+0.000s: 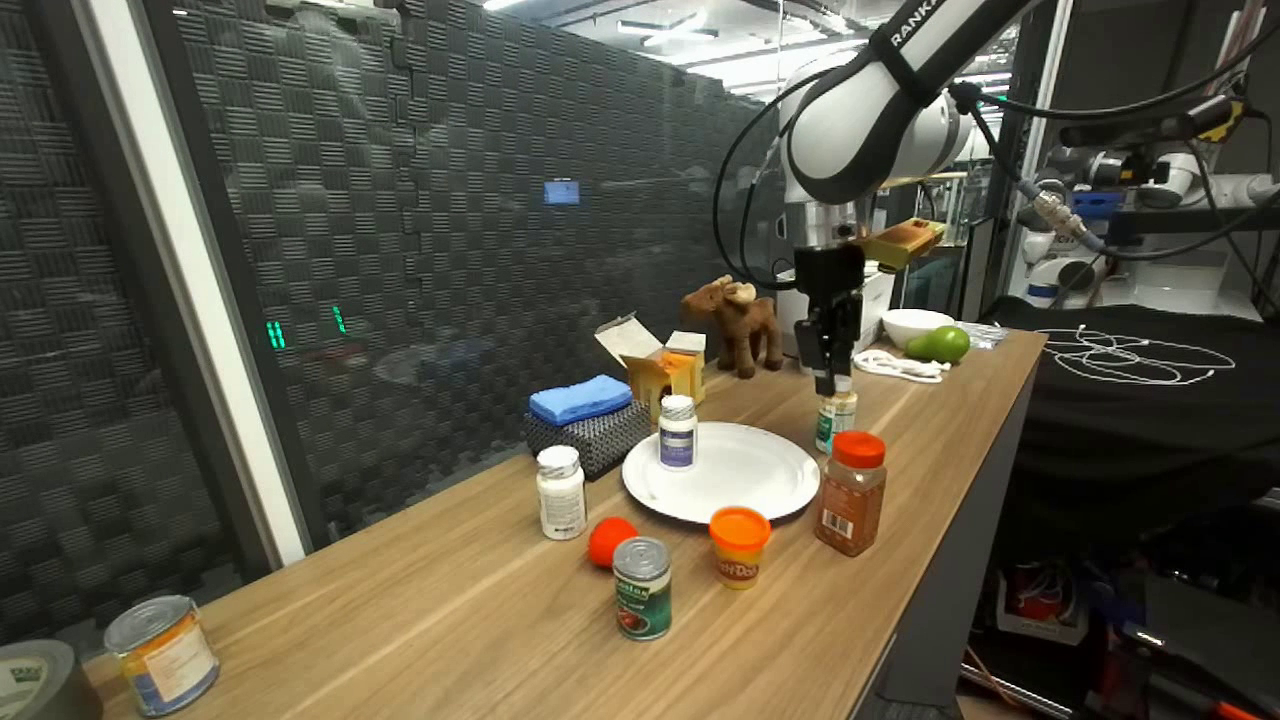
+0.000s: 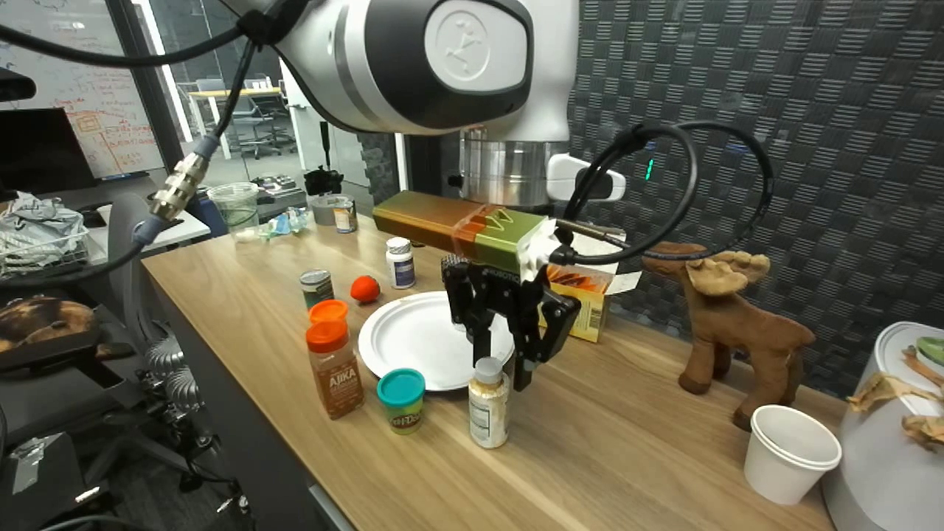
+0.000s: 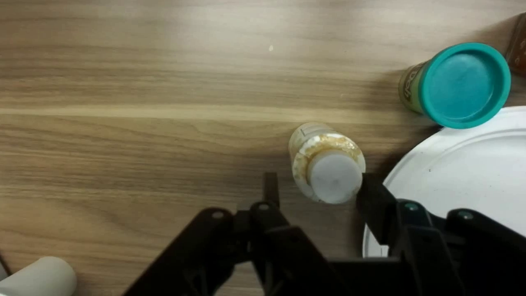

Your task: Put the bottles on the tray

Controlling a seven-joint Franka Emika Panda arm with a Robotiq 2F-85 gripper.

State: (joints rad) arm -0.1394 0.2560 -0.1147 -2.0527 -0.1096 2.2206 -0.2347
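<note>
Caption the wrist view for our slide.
Open hand at a pale-capped bottle standing beside the white tray.

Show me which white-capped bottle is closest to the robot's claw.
The tan-smudged bottle, upright on the table by the gripper. Farther off are a second bottle, on the white plate, and a third bottle near the round red thing.

Most of the tray (image 1: 750, 485) lies open; a purple-labelled bottle (image 1: 677, 440) stands on it. Jar (image 1: 850, 505), orange tub (image 1: 740, 555), teal tub (image 2: 403, 394) and pale bottle (image 2: 488, 413) hinder low passage around one side, carton (image 1: 665, 380) and block (image 1: 590, 445) along the opposite side. Beyond the pale bottle, away from the tray, wood (image 3: 144, 156) stretches open.
</note>
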